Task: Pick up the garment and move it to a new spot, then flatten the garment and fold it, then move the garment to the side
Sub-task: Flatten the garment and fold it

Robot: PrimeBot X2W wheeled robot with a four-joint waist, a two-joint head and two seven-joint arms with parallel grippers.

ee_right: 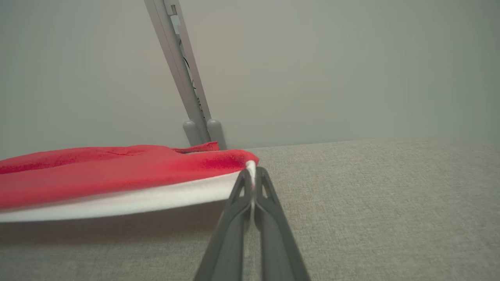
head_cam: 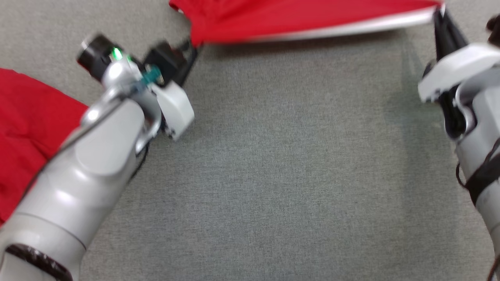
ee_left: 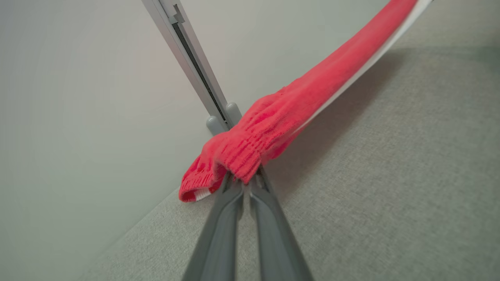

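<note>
Your left end effector (ee_left: 244,177) and right end effector (ee_right: 253,177) each pinch one end of the garment (head_cam: 304,17). It hangs stretched between them, above the bench (head_cam: 293,156).

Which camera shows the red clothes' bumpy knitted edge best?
Left wrist view: the ribbed edge is close and sharp, pinched in the left gripper. The head view blurs it; the right wrist view has the garment's smooth white edge up close instead.
</note>
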